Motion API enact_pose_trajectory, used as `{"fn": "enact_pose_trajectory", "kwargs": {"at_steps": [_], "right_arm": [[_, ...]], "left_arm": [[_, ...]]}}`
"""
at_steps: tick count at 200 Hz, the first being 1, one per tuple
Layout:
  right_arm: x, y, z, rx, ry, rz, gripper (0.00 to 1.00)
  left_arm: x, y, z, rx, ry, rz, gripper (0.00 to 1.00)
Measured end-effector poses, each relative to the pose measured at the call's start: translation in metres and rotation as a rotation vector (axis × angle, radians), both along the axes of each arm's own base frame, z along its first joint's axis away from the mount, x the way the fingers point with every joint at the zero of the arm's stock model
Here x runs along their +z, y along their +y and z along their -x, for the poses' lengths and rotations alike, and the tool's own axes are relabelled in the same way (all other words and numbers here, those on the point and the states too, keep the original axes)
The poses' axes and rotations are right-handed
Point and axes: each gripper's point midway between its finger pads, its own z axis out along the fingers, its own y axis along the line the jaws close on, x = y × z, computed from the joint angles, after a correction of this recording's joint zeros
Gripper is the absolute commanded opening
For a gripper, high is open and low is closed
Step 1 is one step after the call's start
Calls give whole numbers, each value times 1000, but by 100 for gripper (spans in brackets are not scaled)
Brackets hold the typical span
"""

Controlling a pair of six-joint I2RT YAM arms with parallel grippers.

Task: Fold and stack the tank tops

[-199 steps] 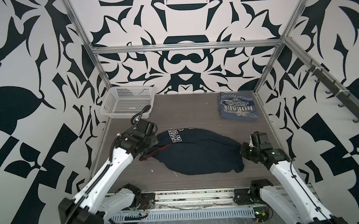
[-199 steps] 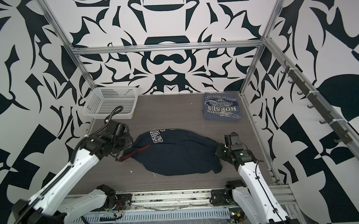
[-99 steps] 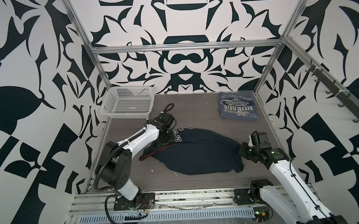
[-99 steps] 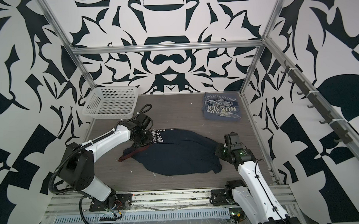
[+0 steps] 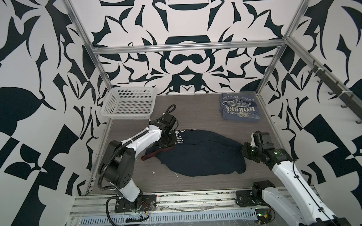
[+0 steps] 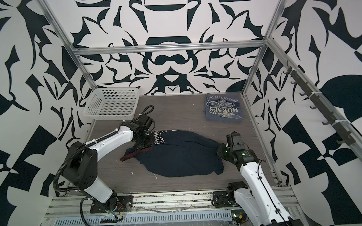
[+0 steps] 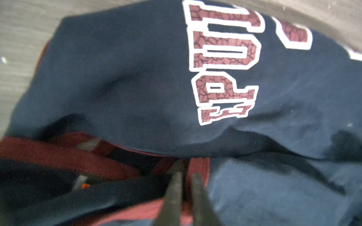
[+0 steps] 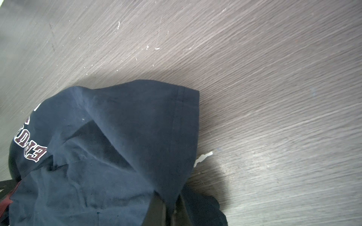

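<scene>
- Walls [image 5: 193, 17] papered in bold black-and-white leaf pattern
- Silver aluminium frame [image 5: 186, 46] bars across back and corners
- Grey-brown wood-grain tabletop [image 5: 196, 117], flecked white
- Dark hook rail [image 5: 341, 93] on right wall

Tank tops: I am counting two, a navy top [image 5: 198, 158] and a grey-blue top [image 5: 239, 109].
Baskets: I am seeing one, a white basket [image 5: 128, 111].
Grippers: I am working with two, my left gripper [image 5: 166, 142] and my right gripper [image 5: 244, 150].
Arms: I am running two, my left arm [image 5: 139, 139] and my right arm [image 5: 285, 172].
Tables: I am reaching over one, a wooden table [image 5: 197, 121].
Rails: I am seeing one rail [image 5: 341, 95] on the side wall. It is carrying several hooks [image 6: 324, 123], too small for me to be counting surely.
</scene>
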Motion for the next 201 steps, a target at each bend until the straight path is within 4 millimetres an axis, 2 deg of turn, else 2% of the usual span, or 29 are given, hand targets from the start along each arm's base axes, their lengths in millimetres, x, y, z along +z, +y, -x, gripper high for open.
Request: {"fn": "enact_pose_trajectory", "kwargs": {"at_steps": [28,41,49,63,81,93,105,119,130,147,167,182,201], "right_arm": [[12,-1,-3,3,-20,7,0],[27,-2,-6,7,-46,19,0],[40,-3,-8,11,-72,25,0],[72,-4,-15,23,-146,40,0],[124,-4,-22,42,-266,58,0],[162,-4,-23,56,-353,69,0],[201,-3,-21,76,-441,73,0],[245,3,-14,112,-543,62,0],[279,9,-6,149,-620,46,0],[320,17,10,204,-721,21,0],[352,26,29,260,-809,-9,0],[356,32,36,291,-826,-32,0],[341,37,33,312,-790,-55,0]], "left_arm": [[11,2,-3,13,-37,3,0],[33,5,-6,21,-108,18,0],[55,9,-9,31,-179,37,0],[108,17,-10,55,-346,88,0],[196,37,-3,98,-615,183,0],[259,54,13,124,-802,260,0],[309,70,32,140,-949,325,0],[358,86,57,142,-1085,393,0],[385,96,74,140,-1164,433,0],[405,107,93,129,-1235,463,0],[411,113,105,110,-1272,469,0],[410,116,110,103,-1285,465,0],[398,117,109,97,-1272,437,0]]}}
